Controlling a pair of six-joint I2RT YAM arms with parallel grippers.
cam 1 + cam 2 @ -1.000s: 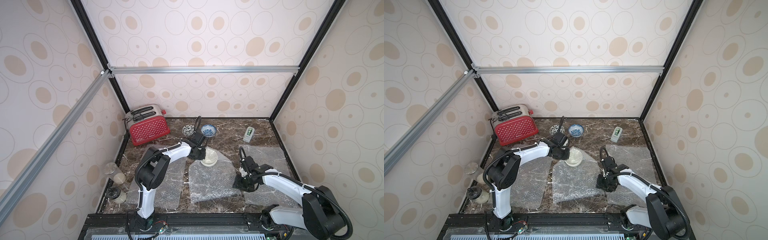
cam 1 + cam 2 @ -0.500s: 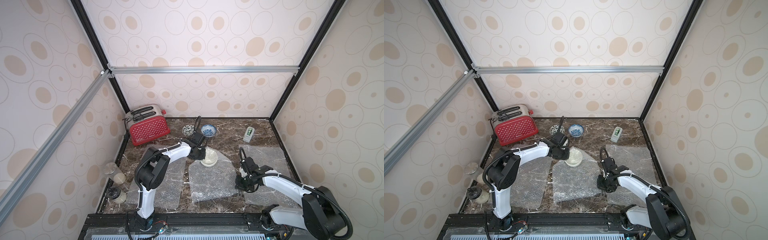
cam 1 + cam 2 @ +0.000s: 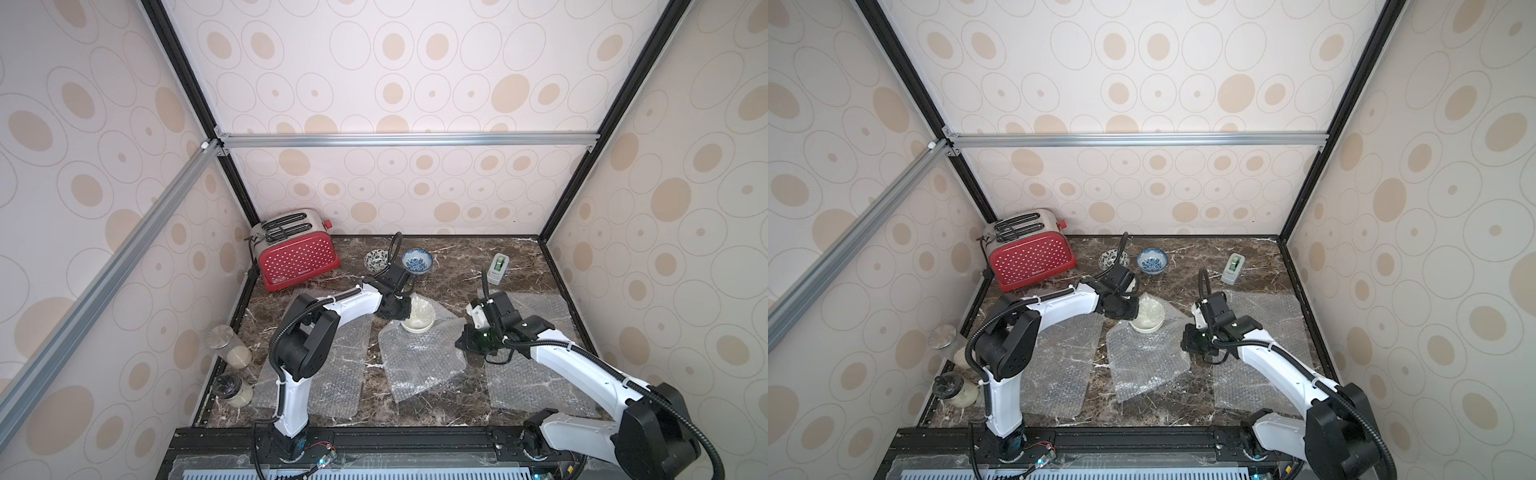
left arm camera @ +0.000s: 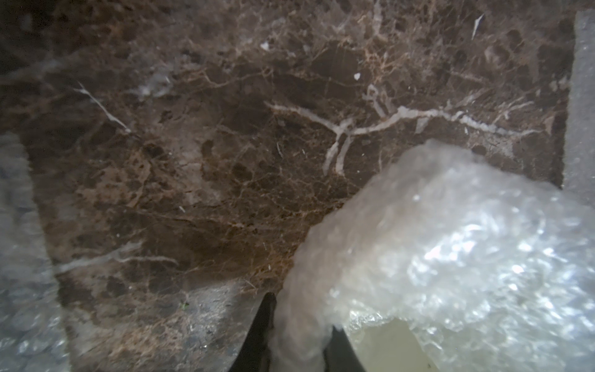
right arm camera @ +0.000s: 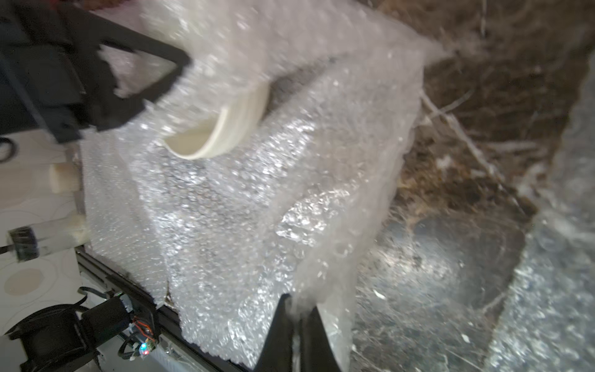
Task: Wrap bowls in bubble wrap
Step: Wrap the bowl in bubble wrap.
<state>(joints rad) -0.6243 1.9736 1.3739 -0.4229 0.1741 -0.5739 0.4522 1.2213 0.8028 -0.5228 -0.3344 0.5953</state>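
cream bowl (image 3: 417, 321) part covered; my left gripper (image 4: 299, 317) pinches bubble wrap (image 3: 419, 359) at its rim, right gripper (image 5: 297, 304) clamps sheet edge. leaf bowl (image 3: 376, 260), blue bowl (image 3: 417, 262) beyond left gripper, bare.

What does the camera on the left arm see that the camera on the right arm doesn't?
Only the left wrist view: a forked white vein crossing a wide bare stretch of stone.

Only the right wrist view: the right hand pinching the sheet's edge, and two jars off to the side.

Both: the cream bowl, the bubble wrap folded partly over it, the left hand gripping a bunched fold of that wrap, and the brown marble tabletop.
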